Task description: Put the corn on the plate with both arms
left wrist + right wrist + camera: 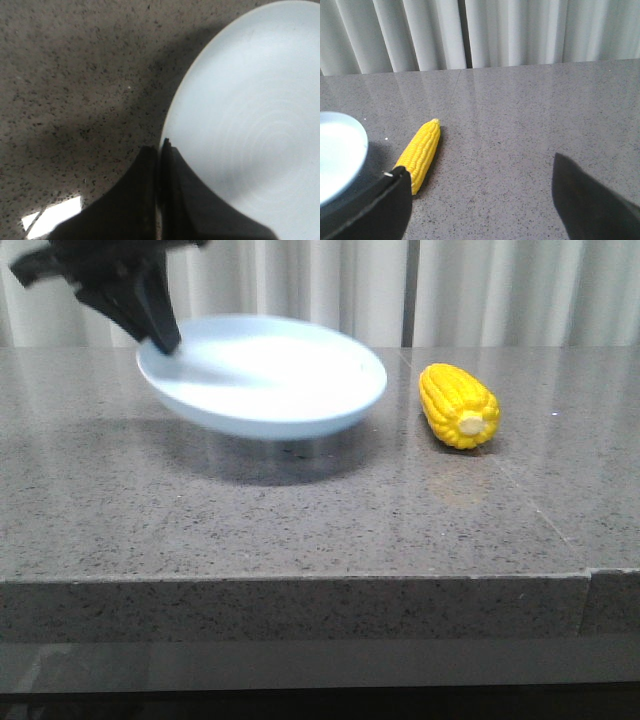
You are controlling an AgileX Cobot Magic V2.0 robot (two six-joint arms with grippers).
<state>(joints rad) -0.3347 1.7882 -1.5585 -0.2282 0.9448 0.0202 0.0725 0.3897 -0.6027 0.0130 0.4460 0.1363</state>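
The pale-blue plate [262,376] hangs tilted above the grey stone table, its shadow beneath it. My left gripper [160,340] is shut on the plate's left rim; in the left wrist view the two fingers [161,150] pinch the rim of the plate [250,115]. The yellow corn [458,405] lies on the table to the right of the plate, cream cut end toward the front. In the right wrist view the corn [420,152] lies beside one finger of my right gripper [480,172], which is open and empty above the table. The plate's edge [337,150] shows there too.
The grey speckled stone table [300,520] has its front edge near the camera. Pale pleated curtains [480,290] hang behind the table's far edge.
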